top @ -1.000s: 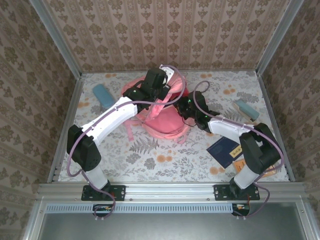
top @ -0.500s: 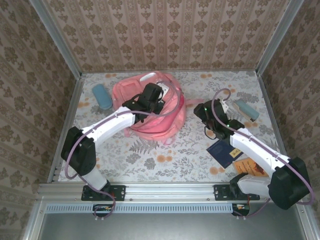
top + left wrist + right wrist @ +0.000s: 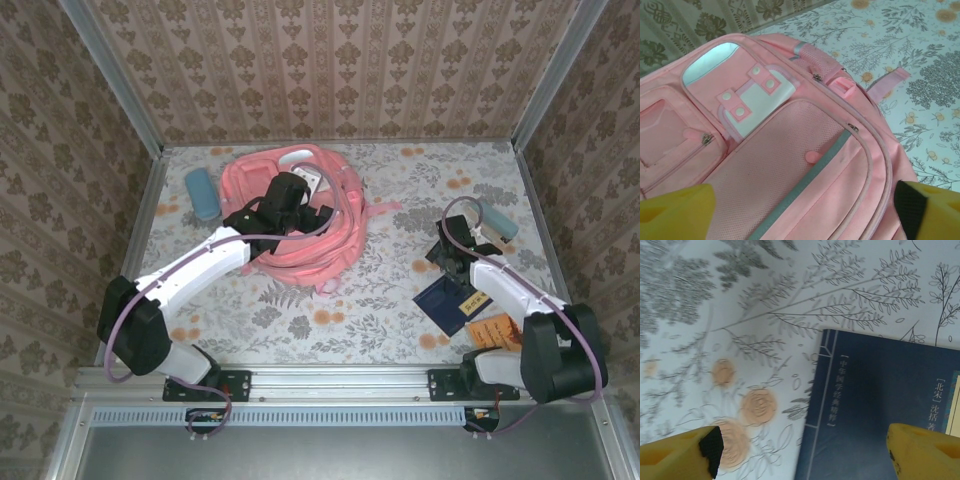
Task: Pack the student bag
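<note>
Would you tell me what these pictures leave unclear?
- student bag: top view, left arm covers its middle; open or zipped, unclear.
- dark blue book: right wrist view, cover cut off by two edges.
- orange booklet: top view, partly behind right arm; print too small.

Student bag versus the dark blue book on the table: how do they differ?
The student bag is pink, soft and bulky; the book is dark blue, thin and flat. The student bag is much larger than the book. Both lie on the floral table, neither gripped.
</note>
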Controlling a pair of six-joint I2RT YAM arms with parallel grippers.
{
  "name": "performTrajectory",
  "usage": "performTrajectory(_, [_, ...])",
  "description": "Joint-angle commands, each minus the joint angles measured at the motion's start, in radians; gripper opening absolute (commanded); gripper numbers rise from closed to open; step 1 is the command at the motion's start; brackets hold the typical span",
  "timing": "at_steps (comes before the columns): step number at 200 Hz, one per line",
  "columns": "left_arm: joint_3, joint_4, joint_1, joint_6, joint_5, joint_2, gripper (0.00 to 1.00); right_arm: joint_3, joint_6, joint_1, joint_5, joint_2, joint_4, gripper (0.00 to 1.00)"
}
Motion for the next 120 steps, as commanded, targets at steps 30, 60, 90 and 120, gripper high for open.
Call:
performTrajectory(30, [-0.022, -0.032, 0.06, -0.076, -0.04, -0.055, 1.0, 0.004, -0.042, -0.008, -0.078, 0.113, 0.026, 0.87])
performTrajectory(60, [-0.042, -0.042, 0.088, -0.093, -0.022, -0.067, 1.0, 0.017, -0.062, -0.007, -0.122, 0.175, 0.055, 0.85])
performTrajectory(90, [-0.044, -0.05, 0.099, -0.101, -0.017, -0.077, 1.0, 0.055, -0.084, 0.018, -0.166, 0.216, 0.063, 0.84])
performTrajectory(120, [-0.04, -0.047, 0.109, -0.127, 0.012, -0.076, 1.0, 0.101, -0.111, 0.054, -0.287, 0.253, 0.112, 0.83])
